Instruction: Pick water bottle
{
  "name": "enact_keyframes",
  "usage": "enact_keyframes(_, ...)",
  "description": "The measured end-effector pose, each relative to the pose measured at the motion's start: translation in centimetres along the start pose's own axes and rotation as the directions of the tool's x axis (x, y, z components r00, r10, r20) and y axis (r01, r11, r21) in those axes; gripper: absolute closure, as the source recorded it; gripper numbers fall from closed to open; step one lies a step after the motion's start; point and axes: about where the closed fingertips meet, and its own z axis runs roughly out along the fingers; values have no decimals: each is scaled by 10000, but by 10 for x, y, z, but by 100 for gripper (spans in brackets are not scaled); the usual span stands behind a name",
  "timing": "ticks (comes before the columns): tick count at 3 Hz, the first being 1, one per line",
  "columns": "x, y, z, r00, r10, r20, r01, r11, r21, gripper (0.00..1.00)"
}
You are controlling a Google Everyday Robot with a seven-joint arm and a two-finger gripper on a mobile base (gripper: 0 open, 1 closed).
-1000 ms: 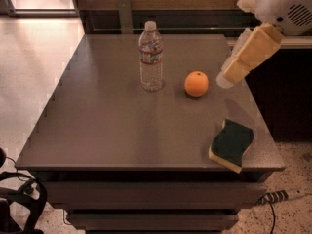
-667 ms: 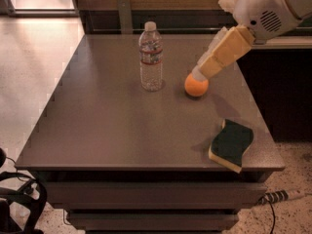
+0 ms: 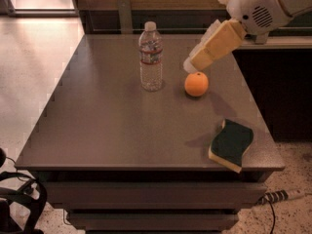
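Observation:
The water bottle (image 3: pixel 150 57) stands upright on the grey table (image 3: pixel 112 126), left of centre toward the back. It is clear and ribbed, with a white cap and a red-and-white label band. An orange (image 3: pixel 196 84) sits to its right. My gripper (image 3: pixel 191 64), with yellowish fingers, hangs from the white arm (image 3: pixel 258 6) at the upper right. Its tip is just above the orange and to the right of the bottle, apart from it. It holds nothing.
A dark green sponge with a yellow underside (image 3: pixel 230 144) lies near the table's front right corner. A dark counter (image 3: pixel 278 82) stands to the right of the table. A power strip (image 3: pixel 280 197) lies on the floor at the lower right.
The arm and gripper have moved left across the table, from right of the orange to just above it, nearer the bottle. The bottle, orange and sponge have not moved.

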Motion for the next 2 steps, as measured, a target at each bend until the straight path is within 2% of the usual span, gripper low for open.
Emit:
enact_keyframes(1, 2, -13, 26, 9983, 286, 509, -271, 9992, -304, 0)
enact_keyframes(2, 5, -34, 76, 9850, 903, 1470, -772, 9927, -925, 0)
